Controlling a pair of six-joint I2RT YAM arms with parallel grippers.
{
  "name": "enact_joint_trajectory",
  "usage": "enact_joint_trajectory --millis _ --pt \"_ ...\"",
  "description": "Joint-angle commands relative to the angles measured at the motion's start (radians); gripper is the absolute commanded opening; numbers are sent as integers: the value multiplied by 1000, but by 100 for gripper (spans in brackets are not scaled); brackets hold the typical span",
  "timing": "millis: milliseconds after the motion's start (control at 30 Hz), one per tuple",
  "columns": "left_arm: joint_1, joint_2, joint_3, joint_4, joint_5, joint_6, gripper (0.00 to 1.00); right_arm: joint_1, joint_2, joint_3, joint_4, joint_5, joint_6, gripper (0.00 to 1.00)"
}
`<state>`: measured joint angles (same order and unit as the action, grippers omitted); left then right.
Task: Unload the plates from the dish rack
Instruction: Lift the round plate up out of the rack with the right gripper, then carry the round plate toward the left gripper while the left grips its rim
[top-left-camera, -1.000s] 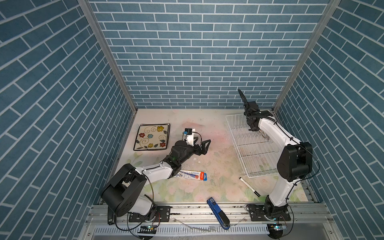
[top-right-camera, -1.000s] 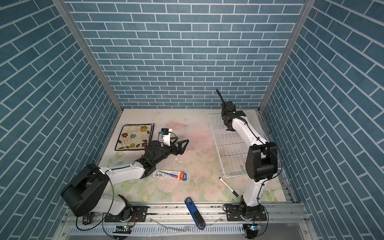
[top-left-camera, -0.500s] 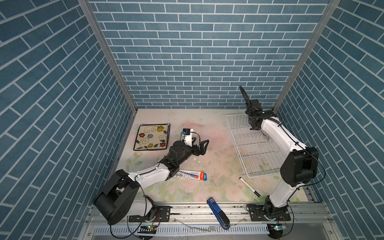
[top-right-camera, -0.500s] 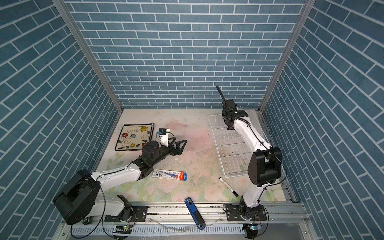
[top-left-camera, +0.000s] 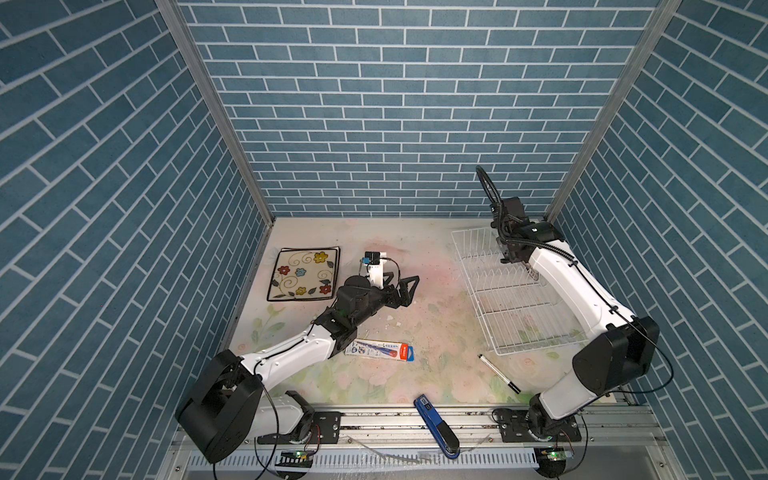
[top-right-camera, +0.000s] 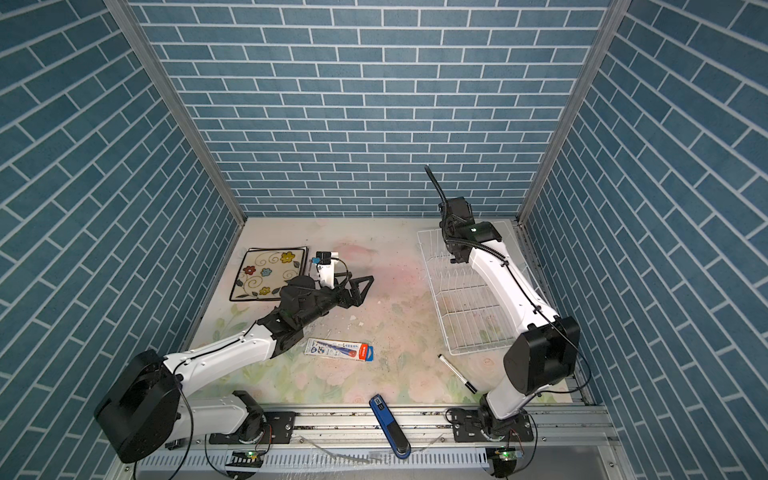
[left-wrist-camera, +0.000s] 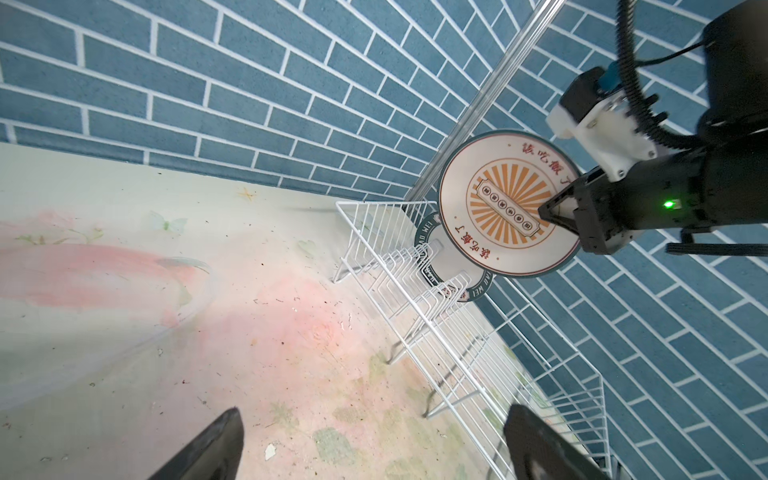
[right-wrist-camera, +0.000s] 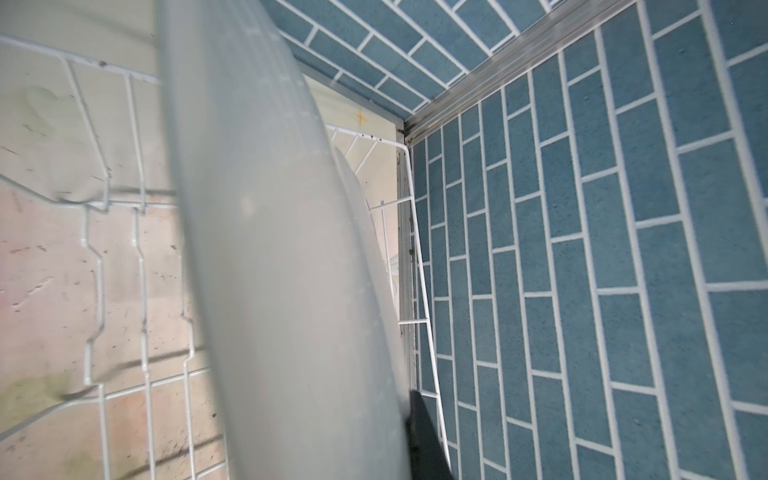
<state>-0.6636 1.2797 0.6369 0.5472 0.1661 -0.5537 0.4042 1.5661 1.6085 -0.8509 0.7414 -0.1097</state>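
The white wire rack (left-wrist-camera: 386, 203) holds one round plate (left-wrist-camera: 441, 254), glossy and teal-rimmed, upright between prongs. The right gripper (left-wrist-camera: 552, 210) is clamped on a second round one, the sunburst plate (left-wrist-camera: 490, 199), above the rack's far end. One square flowered plate (top-left-camera: 303, 274) lies flat on the table (top-left-camera: 436, 257) beside the left gripper (top-left-camera: 407, 289), whose jaws are wide apart.

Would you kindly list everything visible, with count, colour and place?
flowered plate: 1, white, table rear left
held round plate: 1, white, teal rim, above dish rack
racked round plate: 1, white, teal rim, in rack
dish rack: 1, white, right
packet: 1, white and red, centre front
pen: 1, white, before rack
tool: 1, blue, front edge
left end effector: 1, black, open, centre
right end effector: 1, black, shut on held round plate
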Motion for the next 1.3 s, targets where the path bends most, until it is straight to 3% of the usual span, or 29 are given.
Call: enact_joint_trajectory --millis 0,267,533,900,1267 --pt "-4 -13 44 -64 26 -13 100 15 -130 -23 6 -56 52 0" --pt "9 -8 113 -155 72 -31 100 15 -425 -235 148 -404 227 0" --pt "46 39 144 -133 191 -108 100 6 -577 -424 294 -670 385 0" --pt "98 89 144 -28 280 -201 99 -69 -619 -670 603 -1070 632 0" --pt "140 133 133 35 320 -268 91 -76 -487 -803 890 -1307 873 0"
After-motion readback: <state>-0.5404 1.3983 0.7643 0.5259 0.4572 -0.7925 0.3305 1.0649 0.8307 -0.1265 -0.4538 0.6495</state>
